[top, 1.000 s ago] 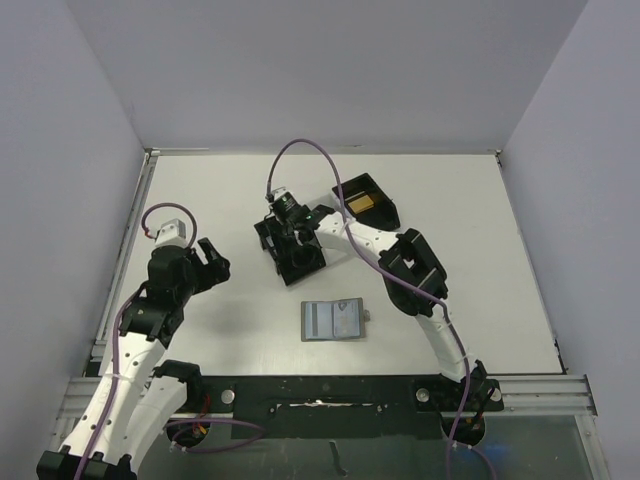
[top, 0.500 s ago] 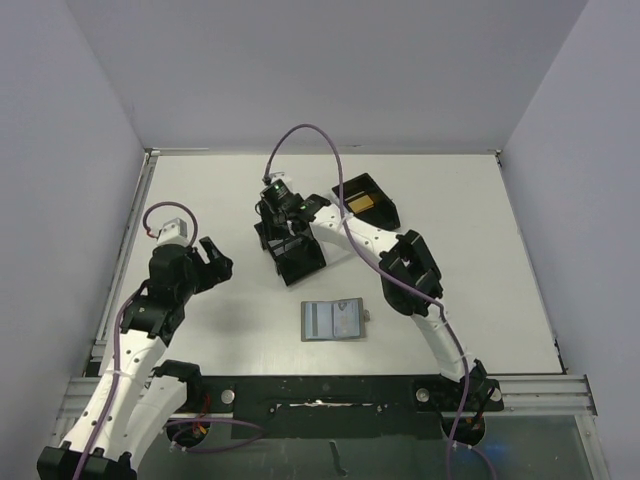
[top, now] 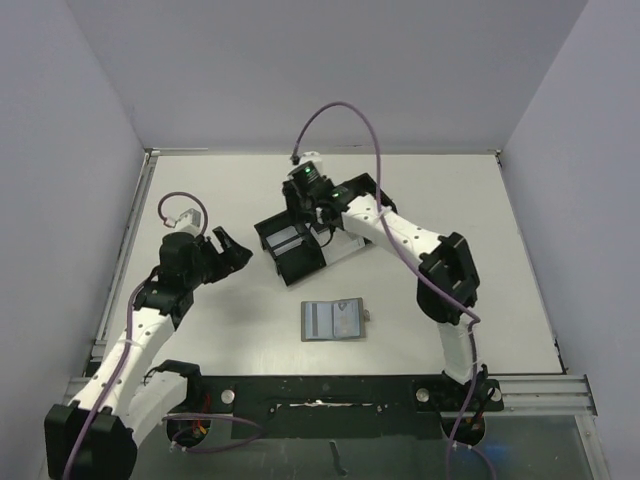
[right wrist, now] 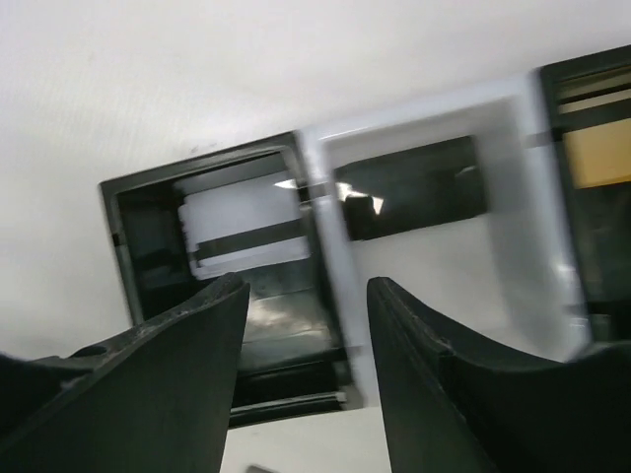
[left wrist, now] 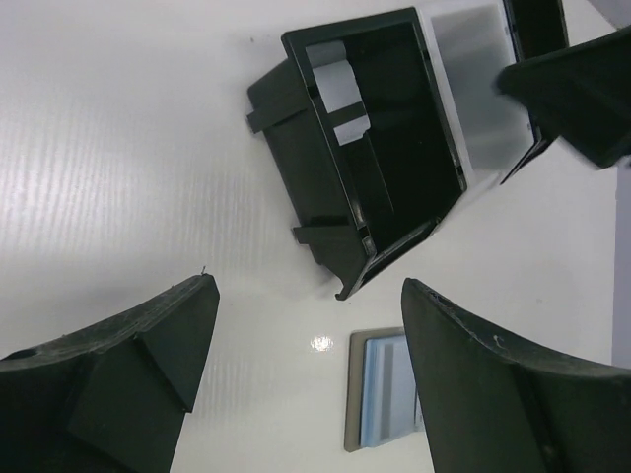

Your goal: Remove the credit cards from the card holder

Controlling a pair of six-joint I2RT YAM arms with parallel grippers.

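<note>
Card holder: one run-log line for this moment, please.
card holder open on table | left pincer open | right pincer open above tray

Overhead, two wrists (sharing tray (top: 298,265)).

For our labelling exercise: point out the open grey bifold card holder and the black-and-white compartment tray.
Open grey bifold card holder (top: 333,320): top external view, blue-grey inside panel.
Black-and-white compartment tray (left wrist: 296,158): left wrist view, black outer wall.

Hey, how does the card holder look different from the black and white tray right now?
The card holder lies flat and open, blue-grey inside; the tray is black and white with raised walls. The card holder sits toward the near edge of the table; the tray lies farther back, under the right gripper. Both rest on the table.
</note>
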